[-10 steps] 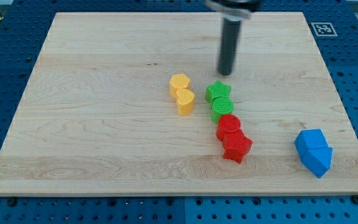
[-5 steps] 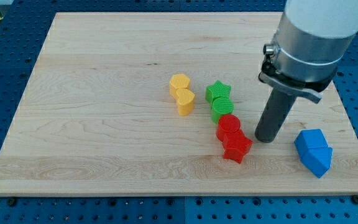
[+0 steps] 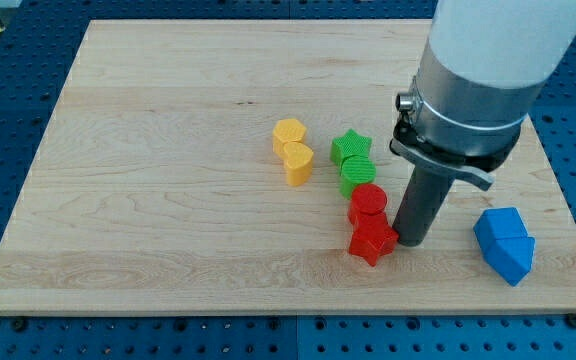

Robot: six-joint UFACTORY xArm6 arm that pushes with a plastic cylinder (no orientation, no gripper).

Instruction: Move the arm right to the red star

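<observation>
My tip (image 3: 410, 242): bare rod end, no fingers to part or close; touching red star (image 3: 371, 240) on star's view-right side. Red star = landmark, low on wooden board (image 3: 168, 200), right of centre. Blue blocks (image 3: 505, 243), two touching, well off to star's view-right. Red cylinder (image 3: 369, 201) touching star, just above. Green cylinder (image 3: 355, 175) next up, then green star (image 3: 351, 147). Yellow heart (image 3: 298, 162) and yellow hexagon (image 3: 289, 132) up-left of star, touching each other.
</observation>
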